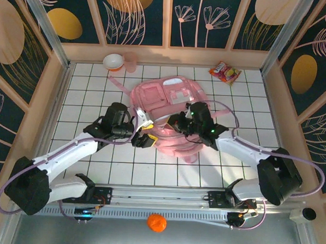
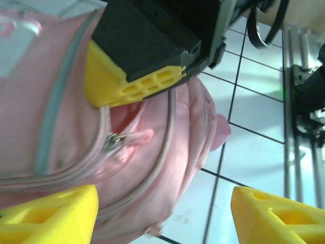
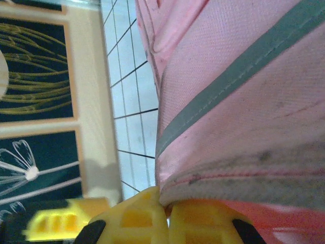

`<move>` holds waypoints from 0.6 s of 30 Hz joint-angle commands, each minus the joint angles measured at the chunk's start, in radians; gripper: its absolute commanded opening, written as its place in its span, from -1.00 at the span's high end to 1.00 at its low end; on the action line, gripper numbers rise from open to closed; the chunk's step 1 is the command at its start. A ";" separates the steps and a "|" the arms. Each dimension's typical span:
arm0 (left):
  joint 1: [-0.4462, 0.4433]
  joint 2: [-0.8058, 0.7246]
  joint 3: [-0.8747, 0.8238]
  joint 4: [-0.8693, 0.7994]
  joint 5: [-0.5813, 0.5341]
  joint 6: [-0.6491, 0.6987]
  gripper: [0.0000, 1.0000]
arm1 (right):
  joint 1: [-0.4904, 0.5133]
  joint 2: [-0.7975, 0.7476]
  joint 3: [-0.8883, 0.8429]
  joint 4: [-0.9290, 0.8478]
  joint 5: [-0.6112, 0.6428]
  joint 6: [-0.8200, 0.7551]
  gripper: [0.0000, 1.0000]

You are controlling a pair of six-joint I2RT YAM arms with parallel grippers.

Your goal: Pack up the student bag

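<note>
White tiled table (image 1: 88,85): student bag (image 1: 164,100), bowl (image 1: 113,61), snack packet (image 1: 224,72).

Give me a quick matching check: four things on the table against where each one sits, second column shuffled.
Things:
1 student bag
2 bowl
3 snack packet
4 orange ball

Places:
A far edge of the table, right side
B near edge, off the tiles
C middle of the tiles
D far edge, left side

Pairs: 1-C, 2-D, 3-A, 4-B
</note>
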 commanded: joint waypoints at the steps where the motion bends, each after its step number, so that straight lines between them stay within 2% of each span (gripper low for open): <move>1: 0.005 -0.021 0.039 -0.046 -0.029 0.286 -0.40 | -0.074 -0.061 0.057 -0.179 -0.214 -0.292 1.00; 5: 0.003 0.016 0.055 -0.031 -0.024 0.496 -0.33 | -0.153 -0.080 0.069 -0.239 -0.349 -0.408 1.00; 10: -0.026 0.112 0.085 0.045 0.008 0.573 -0.30 | -0.189 -0.055 0.120 -0.321 -0.401 -0.492 1.00; 18: -0.076 0.245 0.107 0.276 -0.006 0.491 -0.23 | -0.196 -0.019 0.169 -0.357 -0.421 -0.526 1.00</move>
